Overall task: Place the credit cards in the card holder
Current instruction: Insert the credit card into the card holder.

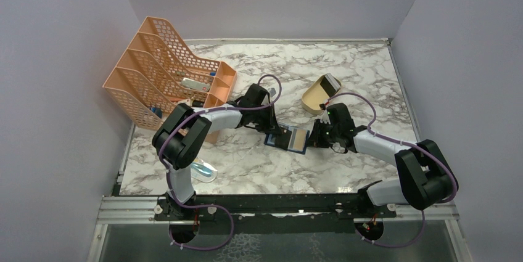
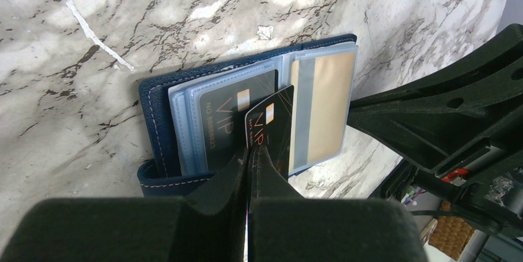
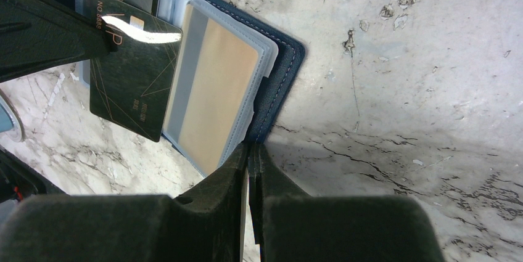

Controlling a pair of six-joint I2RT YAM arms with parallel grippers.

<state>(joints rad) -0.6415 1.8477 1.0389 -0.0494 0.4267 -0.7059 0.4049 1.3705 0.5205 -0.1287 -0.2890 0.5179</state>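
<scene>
The navy card holder (image 1: 290, 139) lies open mid-table, its clear sleeves facing up. A yellow-gold card (image 2: 330, 108) sits in the right sleeve and a dark grey card (image 2: 216, 123) in the left sleeve. My left gripper (image 2: 251, 151) is shut on another dark grey credit card (image 2: 274, 123), which is held tilted over the holder's middle fold. My right gripper (image 3: 251, 148) is shut on the holder's navy cover edge (image 3: 280, 71), beside the gold card (image 3: 213, 89). The right wrist view shows the held dark card (image 3: 132, 77) hanging over the sleeves.
A tan oval tray (image 1: 312, 97) with a dark card (image 1: 330, 84) in it stands behind the right arm. An orange mesh file rack (image 1: 166, 80) fills the back left. A blue-patterned packet (image 1: 203, 169) lies near the left arm's base.
</scene>
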